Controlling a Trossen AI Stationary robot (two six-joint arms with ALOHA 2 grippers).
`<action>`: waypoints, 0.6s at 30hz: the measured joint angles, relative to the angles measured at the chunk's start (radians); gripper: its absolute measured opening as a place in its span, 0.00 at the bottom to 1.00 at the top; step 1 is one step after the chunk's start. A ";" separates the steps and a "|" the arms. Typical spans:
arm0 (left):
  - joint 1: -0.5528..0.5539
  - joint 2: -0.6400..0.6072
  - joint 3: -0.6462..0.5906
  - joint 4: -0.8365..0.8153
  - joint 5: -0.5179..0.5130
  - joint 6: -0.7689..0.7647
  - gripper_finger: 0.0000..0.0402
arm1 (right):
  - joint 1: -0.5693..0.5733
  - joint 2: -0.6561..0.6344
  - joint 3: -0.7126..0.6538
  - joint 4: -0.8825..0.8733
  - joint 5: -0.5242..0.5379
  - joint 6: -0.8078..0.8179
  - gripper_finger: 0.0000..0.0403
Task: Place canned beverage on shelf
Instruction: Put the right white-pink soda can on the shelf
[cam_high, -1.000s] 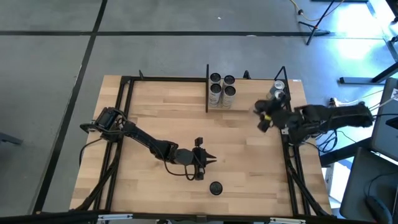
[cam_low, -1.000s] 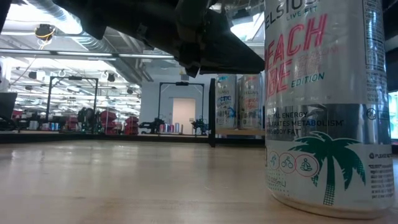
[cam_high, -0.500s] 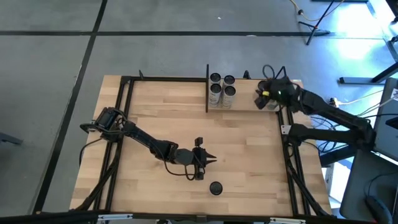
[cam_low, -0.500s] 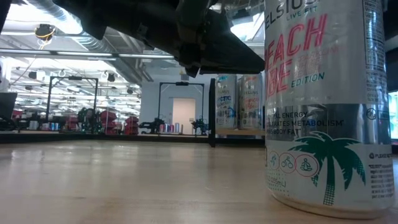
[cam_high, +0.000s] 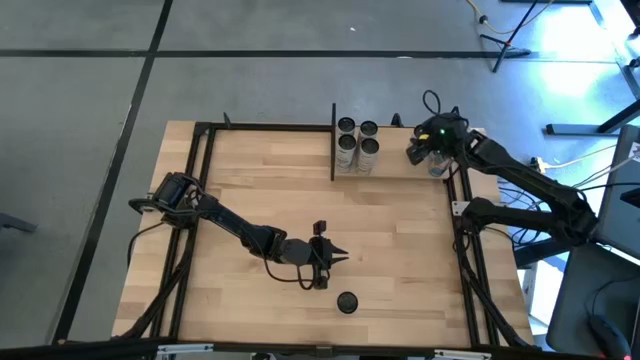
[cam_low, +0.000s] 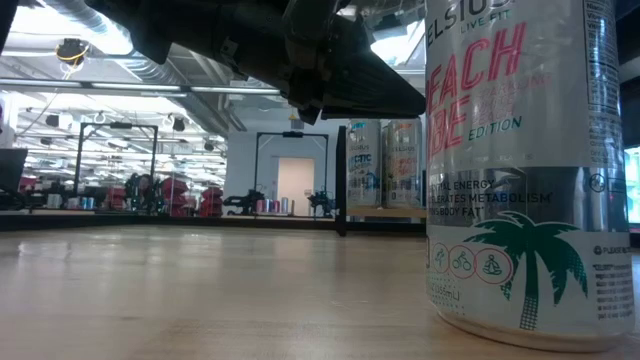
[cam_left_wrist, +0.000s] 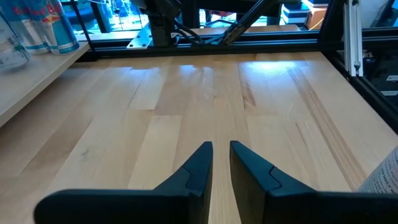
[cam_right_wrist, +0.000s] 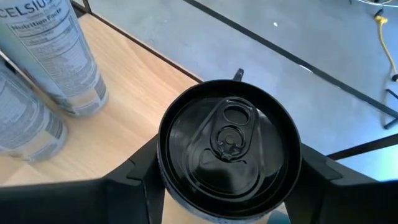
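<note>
I'm holding the can (cam_right_wrist: 229, 148) clamped in the right gripper (cam_high: 428, 152) over the shelf (cam_high: 400, 168), aiming to lower it level, clear of the four cans (cam_high: 357, 143).

Near can (cam_low: 520, 170) on counter: "LIVE FIT", "PEACH", "EDITION", "METABOLISM". Can (cam_right_wrist: 53, 53) on shelf: "CELSIUS", "Nutrition Facts".

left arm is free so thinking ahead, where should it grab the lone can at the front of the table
The can stands upright just to the right of the left gripper. Judging by its round, straight sides, grip the mid-body from the side, fingers level, approaching from the gripper's side where nothing crowds it.
</note>
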 joint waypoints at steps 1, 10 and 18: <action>0.000 0.000 0.000 0.000 0.000 0.000 0.12 | 0.000 0.003 0.000 -0.001 0.001 0.000 0.53; 0.000 0.000 0.000 0.016 0.000 0.000 0.12 | 0.000 0.028 0.000 0.002 0.037 0.004 0.53; 0.000 0.000 0.000 0.015 0.000 0.000 0.12 | 0.001 0.064 0.002 0.019 0.055 0.005 0.58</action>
